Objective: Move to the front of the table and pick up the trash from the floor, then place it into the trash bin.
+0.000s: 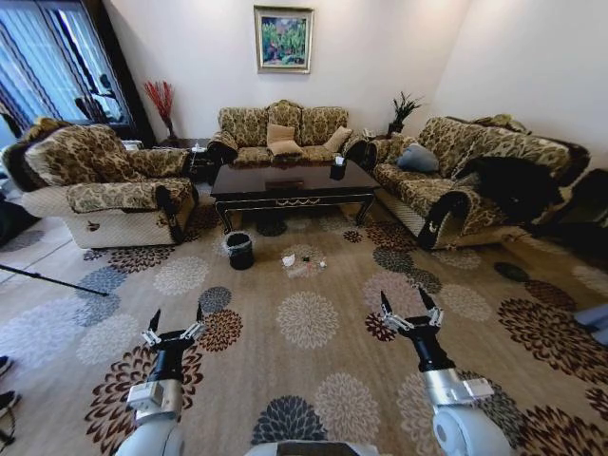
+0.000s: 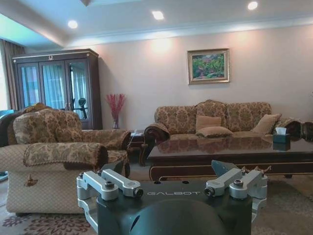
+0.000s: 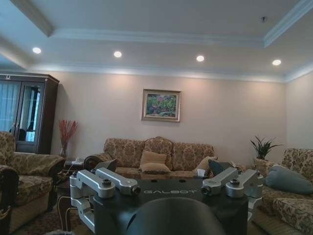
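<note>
The dark glossy table [image 1: 293,186] stands across the room in front of the far sofa; its gold-trimmed apron also shows in the left wrist view as table [image 2: 230,159]. On the patterned floor [image 1: 313,323] just before it lies the trash [image 1: 300,263], a small cluster of white and clear pieces. The black trash bin [image 1: 239,251] stands to their left, by the table's front left leg. My left gripper [image 1: 176,321] and right gripper [image 1: 408,306] are both open, held high and forward over the carpet, well short of the trash. Each holds nothing.
An armchair [image 1: 104,180] stands at the left, a long sofa [image 1: 465,176] at the right and a sofa [image 1: 281,131] behind the table. A black tissue box [image 1: 337,169] sits on the table. A thin dark pole [image 1: 47,279] lies at the left. Open carpet stretches ahead.
</note>
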Tool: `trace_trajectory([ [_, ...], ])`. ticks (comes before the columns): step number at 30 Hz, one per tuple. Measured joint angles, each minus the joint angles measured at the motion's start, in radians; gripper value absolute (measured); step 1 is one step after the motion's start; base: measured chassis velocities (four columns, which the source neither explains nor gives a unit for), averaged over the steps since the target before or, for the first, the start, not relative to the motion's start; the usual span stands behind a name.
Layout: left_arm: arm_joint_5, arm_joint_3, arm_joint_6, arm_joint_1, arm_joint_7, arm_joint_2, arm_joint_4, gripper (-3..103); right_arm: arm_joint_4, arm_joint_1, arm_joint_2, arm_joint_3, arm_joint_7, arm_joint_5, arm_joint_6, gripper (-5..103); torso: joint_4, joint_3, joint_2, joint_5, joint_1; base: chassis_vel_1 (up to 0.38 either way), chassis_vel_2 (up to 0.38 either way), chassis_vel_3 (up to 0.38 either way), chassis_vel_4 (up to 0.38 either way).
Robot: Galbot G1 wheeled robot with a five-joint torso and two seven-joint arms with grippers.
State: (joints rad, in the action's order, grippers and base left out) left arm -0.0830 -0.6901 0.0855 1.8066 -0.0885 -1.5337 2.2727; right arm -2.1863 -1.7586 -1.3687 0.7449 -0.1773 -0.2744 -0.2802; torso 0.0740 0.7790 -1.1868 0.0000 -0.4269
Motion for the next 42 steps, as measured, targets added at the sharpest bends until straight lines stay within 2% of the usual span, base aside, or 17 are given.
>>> trace_trajectory([
  [20,-0.011,-0.009,0.023,-0.006,0.026,0.017,0.013,100,-0.021,-0.033,-0.01,0.003,0.013,-0.018,-0.007,100,0.0,-0.004,0.008,0.0,0.003,0.0,0.0,0.0,0.0],
  [36,-0.013,0.002,0.025,-0.022,0.026,0.023,-0.014,100,-0.01,-0.025,-0.026,0.003,0.029,-0.028,-0.009,100,0.0,-0.052,0.097,0.0,0.045,0.0,0.0,0.0,0.0],
  [38,-0.013,0.003,0.024,-0.023,0.026,0.023,-0.017,100,-0.008,-0.023,-0.027,0.003,0.039,-0.031,-0.01,100,0.0,-0.056,0.103,0.0,0.048,0.0,0.0,0.0,0.0],
  [42,-0.027,0.007,0.012,-0.025,0.026,0.023,-0.014,100,-0.006,-0.009,-0.031,0.002,0.116,-0.045,0.002,100,-0.0001,-0.07,0.129,0.0,0.059,0.0,0.0,0.0,0.0],
])
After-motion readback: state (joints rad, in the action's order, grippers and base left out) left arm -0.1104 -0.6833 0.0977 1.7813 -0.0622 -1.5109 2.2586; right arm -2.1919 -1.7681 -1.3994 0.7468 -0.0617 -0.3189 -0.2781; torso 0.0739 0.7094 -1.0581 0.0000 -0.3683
